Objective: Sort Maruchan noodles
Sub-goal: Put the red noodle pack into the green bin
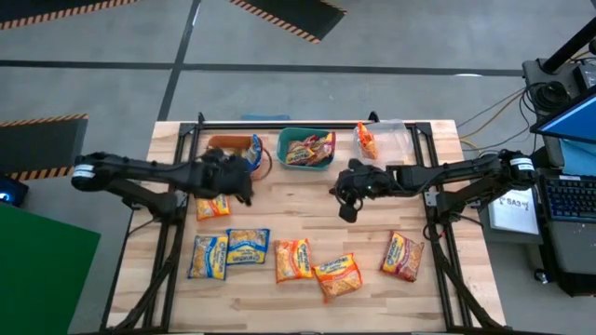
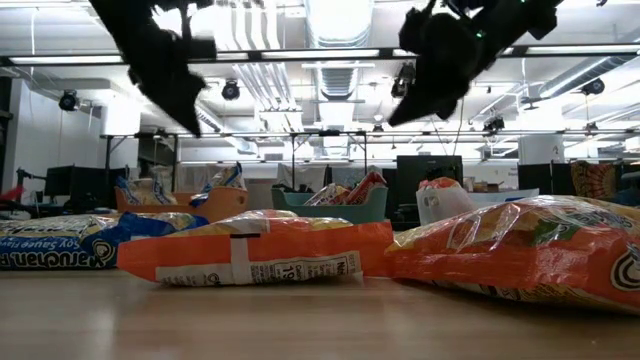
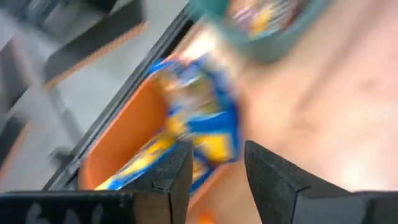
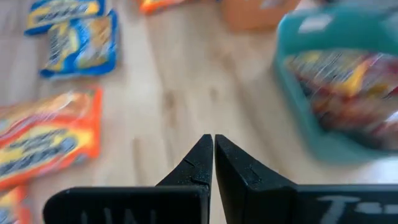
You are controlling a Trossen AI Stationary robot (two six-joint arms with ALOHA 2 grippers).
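- Near edge of the desk: unsorted Maruchan noodles are lying in a row — two blue-and-yellow packets, two orange packets and one maroon packet, with another packet just beyond.
- Mid-desk: the right gripper is hovering with jaws pressed together, holding nothing.
- Far left: the left gripper is hanging by the orange bin, jaws spread, a blue-and-yellow packet lying in the bin beneath; judged a release step.
- Far centre: the teal bin is holding maroon packets; the clear bin an orange one.
- Next move, judged: picking up another near packet.
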